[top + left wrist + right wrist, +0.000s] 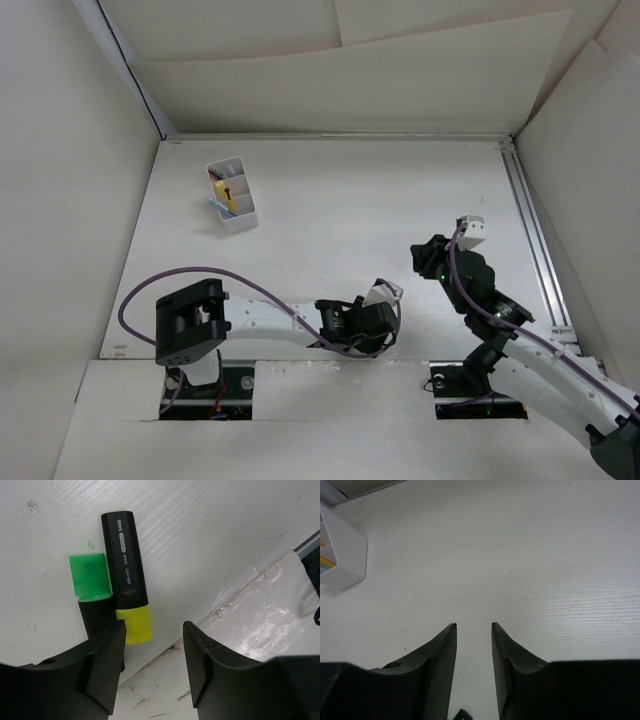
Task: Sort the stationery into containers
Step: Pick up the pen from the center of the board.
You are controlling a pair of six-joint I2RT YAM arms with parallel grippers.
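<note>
1. A white, faintly grained tabletop (350, 210) carries everything, and a metal rail (530, 230) runs along its right side.
2. A small white rectangular plastic box (232, 197) stands at the far left.
3. Near the near edge, by a seam, two short thick highlighters lie side by side and touching: a green-capped black highlighter (92, 595) and a yellow-capped black highlighter (127, 577).

The top camera looks down on the table (400, 200) from above and behind its near edge. The left wrist camera hangs very close over it. The right wrist camera looks low across it; the white divided box (342, 555) at its 10 o'clock also shows from the top.
</note>
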